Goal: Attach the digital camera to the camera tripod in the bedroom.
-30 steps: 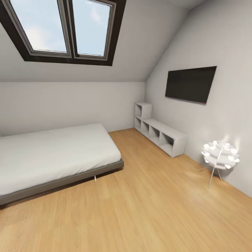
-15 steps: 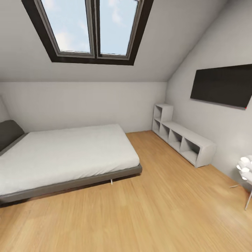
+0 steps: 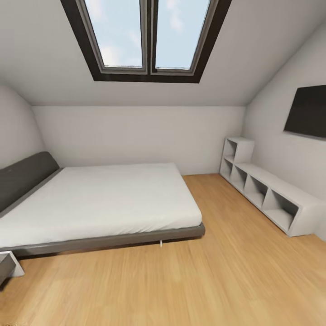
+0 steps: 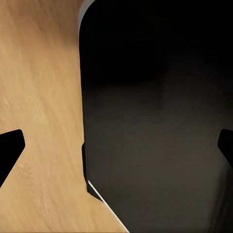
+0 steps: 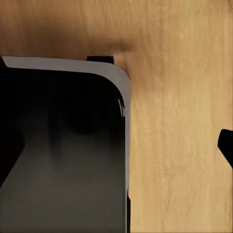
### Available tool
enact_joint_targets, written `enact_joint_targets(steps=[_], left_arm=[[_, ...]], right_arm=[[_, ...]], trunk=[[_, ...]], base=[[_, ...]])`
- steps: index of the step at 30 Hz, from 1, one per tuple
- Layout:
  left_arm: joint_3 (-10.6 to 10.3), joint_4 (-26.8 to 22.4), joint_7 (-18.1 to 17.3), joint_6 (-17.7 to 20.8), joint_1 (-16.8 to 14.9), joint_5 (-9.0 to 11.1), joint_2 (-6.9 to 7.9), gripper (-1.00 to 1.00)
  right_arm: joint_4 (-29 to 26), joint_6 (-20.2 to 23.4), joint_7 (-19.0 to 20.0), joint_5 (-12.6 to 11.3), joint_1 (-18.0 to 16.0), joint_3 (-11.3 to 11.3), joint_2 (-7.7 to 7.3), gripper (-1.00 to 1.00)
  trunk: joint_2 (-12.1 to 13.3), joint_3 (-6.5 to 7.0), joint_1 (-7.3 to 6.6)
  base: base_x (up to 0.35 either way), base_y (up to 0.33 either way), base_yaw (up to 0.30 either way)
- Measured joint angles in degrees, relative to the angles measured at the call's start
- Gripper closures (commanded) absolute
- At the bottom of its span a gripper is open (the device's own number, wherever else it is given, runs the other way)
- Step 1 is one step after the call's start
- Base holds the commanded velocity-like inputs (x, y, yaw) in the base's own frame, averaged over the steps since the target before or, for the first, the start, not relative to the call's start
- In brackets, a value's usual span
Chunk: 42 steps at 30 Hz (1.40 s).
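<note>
The digital camera and the camera tripod are out of view. The head view looks into the bedroom, with a light wood floor (image 3: 217, 280), pale grey walls and white cube shelving (image 3: 267, 194) along the right wall. My left gripper (image 4: 116, 150) hangs open over the floor and my own dark base, its black fingertips (image 4: 9, 150) at the picture's edges with nothing between them. My right gripper (image 5: 116, 155) is open too, one fingertip (image 5: 226, 145) showing over the wood floor.
A low bed (image 3: 104, 203) with a grey frame and dark headboard (image 3: 22, 181) takes up the left half of the room. A skylight (image 3: 149, 36) sits in the sloped ceiling. A black screen (image 3: 310, 111) hangs on the right wall. A grey object's corner (image 3: 7, 265) shows at lower left.
The head view has swung left: bed, shelving and screen slid right in the picture, the headboard came into view, and the white floor lamp left at the right edge.
</note>
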Motion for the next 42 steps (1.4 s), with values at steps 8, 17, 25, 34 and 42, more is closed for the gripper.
enact_joint_targets(steps=[8,17,25,34,42], left_arm=[[0.0,0.0,0.0,0.0,0.0,0.0,-0.02,-1.00],[0.0,0.0,0.0,0.0,0.0,0.0,0.05,-1.00],[0.0,0.0,0.0,0.0,0.0,0.0,0.04,-1.00],[0.0,0.0,0.0,0.0,0.0,0.0,0.02,-1.00],[0.0,0.0,0.0,0.0,0.0,0.0,-0.01,-1.00]], right_arm=[[0.0,0.0,0.0,0.0,0.0,0.0,0.03,-1.00],[0.0,0.0,0.0,0.0,0.0,0.0,-0.02,-1.00],[0.0,0.0,0.0,0.0,0.0,-0.1,0.02,-1.00],[0.0,0.0,0.0,0.0,0.0,-0.3,-0.01,-1.00],[0.0,0.0,0.0,0.0,0.0,-0.4,0.01,-1.00]], trunk=[[0.0,0.00,0.00],[0.0,0.00,0.00],[0.0,0.00,0.00],[0.0,0.00,0.01],[0.0,0.00,0.00]], base=[[0.312,0.000,0.295],[0.311,0.000,0.295],[0.307,0.000,0.294],[0.278,0.003,0.294],[0.248,0.086,0.294]])
